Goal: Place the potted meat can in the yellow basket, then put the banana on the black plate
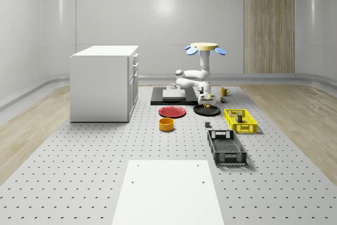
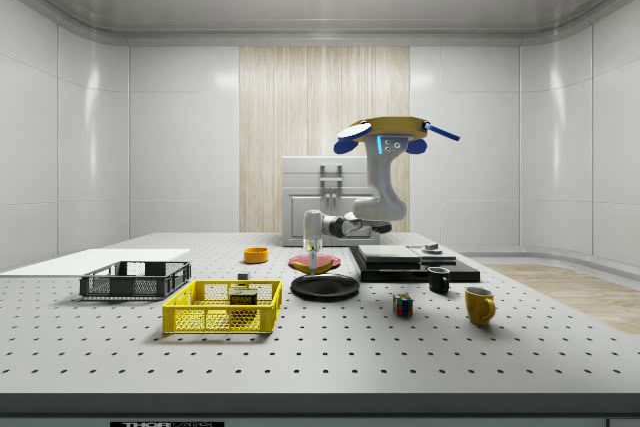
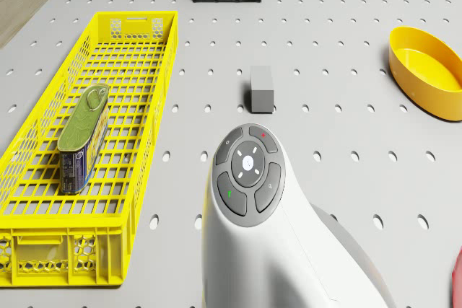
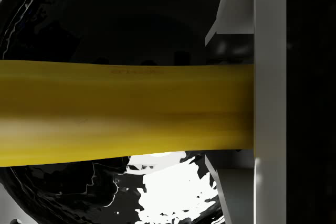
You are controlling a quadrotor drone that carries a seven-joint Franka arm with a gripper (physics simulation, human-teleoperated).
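One potted meat can (image 3: 81, 137) in yellow basket (image 3: 137, 27), gripper (image 2: 316, 257) clamping one banana (image 4: 126, 111) over black plate (image 2: 325, 288) (drone (image 2: 392, 131) hovering nr it).

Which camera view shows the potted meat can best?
The drone view: the potted meat can lies close and unobstructed inside the yellow basket. In the side view it sits behind the mesh; in the whole-scene view it is far and small.

Lab: perforated optical table (image 1: 79, 183)

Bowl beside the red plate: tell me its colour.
Yellow-orange, clearest in the drone view: bowl, near the red plate.
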